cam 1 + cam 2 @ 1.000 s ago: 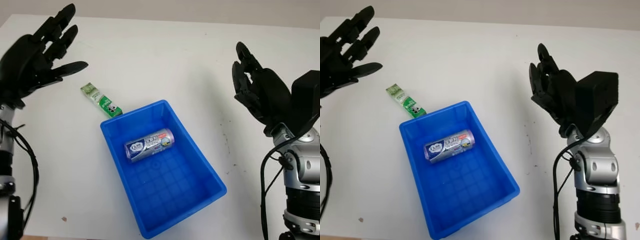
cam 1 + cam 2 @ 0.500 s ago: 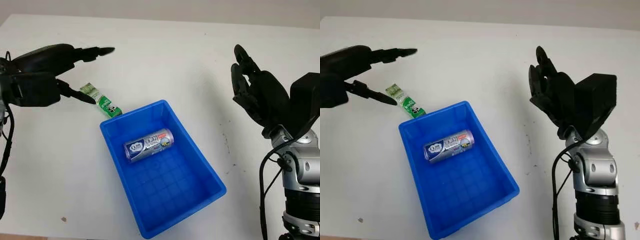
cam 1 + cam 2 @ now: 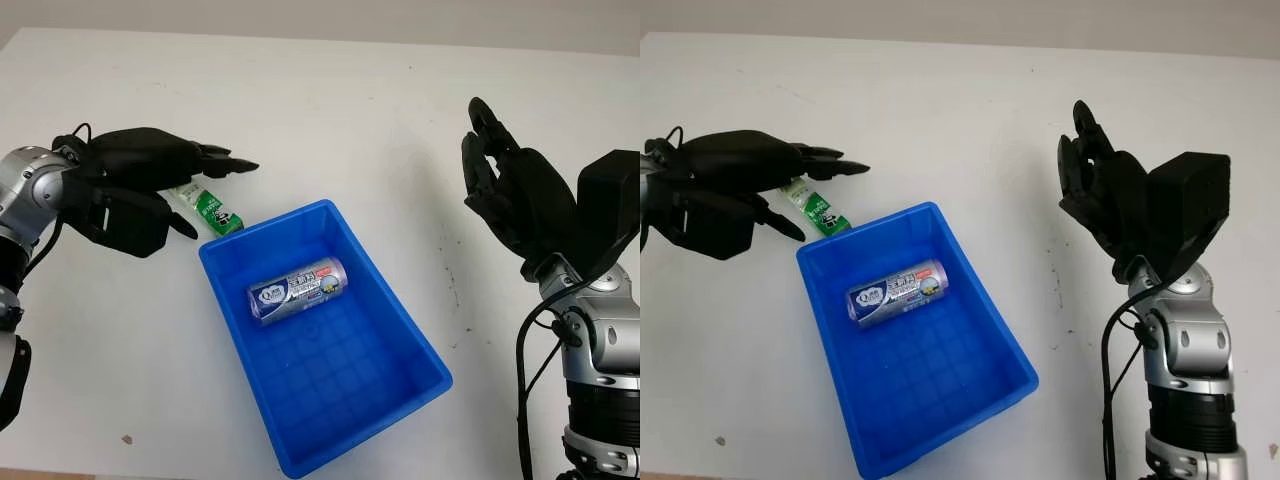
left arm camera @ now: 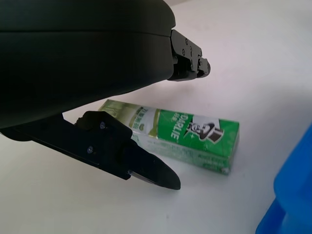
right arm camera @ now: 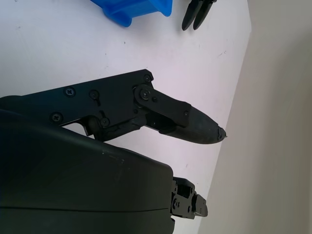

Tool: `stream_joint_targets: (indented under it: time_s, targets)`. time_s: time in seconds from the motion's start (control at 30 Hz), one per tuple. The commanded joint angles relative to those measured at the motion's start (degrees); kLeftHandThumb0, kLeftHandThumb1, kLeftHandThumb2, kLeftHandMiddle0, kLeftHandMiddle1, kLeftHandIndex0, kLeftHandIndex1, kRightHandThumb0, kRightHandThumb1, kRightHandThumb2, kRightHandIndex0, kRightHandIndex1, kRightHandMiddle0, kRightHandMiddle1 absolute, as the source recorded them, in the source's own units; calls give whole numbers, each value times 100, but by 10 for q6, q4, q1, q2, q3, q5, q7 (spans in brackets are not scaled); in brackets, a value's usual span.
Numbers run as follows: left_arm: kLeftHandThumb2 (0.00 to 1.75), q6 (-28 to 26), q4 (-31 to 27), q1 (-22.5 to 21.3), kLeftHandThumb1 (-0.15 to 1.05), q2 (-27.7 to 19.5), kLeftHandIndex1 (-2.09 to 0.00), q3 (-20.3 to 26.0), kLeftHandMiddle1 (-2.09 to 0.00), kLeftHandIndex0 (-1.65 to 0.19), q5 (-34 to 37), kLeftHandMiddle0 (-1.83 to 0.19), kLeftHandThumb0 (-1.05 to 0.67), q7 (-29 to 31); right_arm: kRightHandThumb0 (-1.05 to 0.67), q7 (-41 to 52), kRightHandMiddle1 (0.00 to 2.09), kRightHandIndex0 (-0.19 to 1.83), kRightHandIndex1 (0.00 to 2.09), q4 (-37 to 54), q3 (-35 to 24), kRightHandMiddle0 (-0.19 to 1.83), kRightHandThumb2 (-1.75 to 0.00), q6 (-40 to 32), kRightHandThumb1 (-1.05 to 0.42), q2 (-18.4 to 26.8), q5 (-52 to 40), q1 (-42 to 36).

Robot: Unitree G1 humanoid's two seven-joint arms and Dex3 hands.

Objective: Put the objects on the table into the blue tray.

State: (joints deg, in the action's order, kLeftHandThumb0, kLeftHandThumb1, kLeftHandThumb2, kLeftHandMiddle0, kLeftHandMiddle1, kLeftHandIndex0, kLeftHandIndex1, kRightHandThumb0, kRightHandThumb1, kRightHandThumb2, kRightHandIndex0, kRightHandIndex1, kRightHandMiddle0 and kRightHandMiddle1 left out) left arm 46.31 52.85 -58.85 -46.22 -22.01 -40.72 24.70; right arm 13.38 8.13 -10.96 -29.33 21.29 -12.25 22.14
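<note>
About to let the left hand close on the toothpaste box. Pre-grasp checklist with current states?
1. Left hand over the green toothpaste box: ok, fingers straddle it.
2. Left hand holding nothing: ok, open, no contact seen.
3. Box lying flat on the white table: ok.
4. Box apart from the blue tray: ok, a strip of table shows between its end and the tray.
5. Room in the tray: ok, one silver roll inside, the rest bare.
6. Right hand out of the path: ok, raised, open, right of the tray.
</note>
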Motion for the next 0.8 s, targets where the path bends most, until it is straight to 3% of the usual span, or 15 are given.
stream_joint_targets:
  time_s: [0.0, 0.13, 0.17, 0.2, 0.23, 0.27, 0.3, 0.37, 0.4, 0.43, 0.53, 0.77]
  targets:
    - [7, 4, -4, -13, 94, -5, -6, -18, -6, -13, -23, -11, -31, -22, -61, 2, 0, -19, 0, 11, -6, -19, -75, 1, -105, 2, -4, -6]
    - [6, 0, -34, -11, 92, -21, -15, -68, -13, -34, -142, -37, -26, -147, -62, 3, 0, -19, 0, 7, -8, -19, -75, 2, -105, 0, -7, -6]
    - [5, -4, -40, -11, 92, -23, -19, -81, -31, -39, -172, -43, -26, -184, -62, 1, 0, -19, 0, 8, -7, -19, -75, -1, -105, 0, -7, -5]
    - [6, -6, -44, -12, 92, -26, -30, -96, -116, -49, -202, -34, -29, -228, -62, 2, 0, -19, 0, 8, -8, -19, -74, -3, -105, -1, -8, -4]
    - [6, -11, -48, -12, 93, -28, -52, -111, -157, -48, -236, -31, -32, -279, -62, 2, 0, -19, 0, 9, -9, -19, -74, -5, -105, -1, -10, -4]
    - [6, -17, -50, -12, 97, -30, -89, -127, -182, -40, -267, -39, -37, -337, -62, 3, 0, -19, 0, 8, -8, -19, -74, -8, -105, 1, -11, -3]
    - [6, -27, -49, -12, 100, -31, -132, -139, -198, -33, -293, -59, -42, -386, -62, 5, 0, -19, 0, 8, -7, -19, -75, -8, -105, 2, -12, -3]
    - [9, -50, -42, -14, 104, -30, -166, -163, -207, -25, -337, -83, -47, -469, -62, 8, 0, -19, 0, 6, -7, -19, -75, -7, -105, 4, -13, -2]
    - [23, -62, -35, -15, 104, -28, -192, -174, -208, -27, -354, -106, -53, -506, -63, 8, 0, -19, 0, 6, -8, -19, -74, -7, -105, 3, -14, -2]
    - [31, -72, -28, -17, 104, -27, -200, -181, -209, -32, -365, -118, -55, -531, -63, 7, 0, -19, 0, 6, -9, -19, -74, -9, -105, 1, -16, -2]
    - [44, -91, -9, -25, 105, -23, -208, -197, -209, -49, -380, -139, -57, -578, -62, 7, 0, -19, 0, 7, -9, -19, -74, -8, -105, 0, -18, -2]
    - [44, -115, 5, -37, 105, -20, -209, -208, -209, -54, -375, -138, -55, -629, -62, 8, 0, -19, 0, 1, -12, -19, -71, -9, -105, -1, -23, 1]
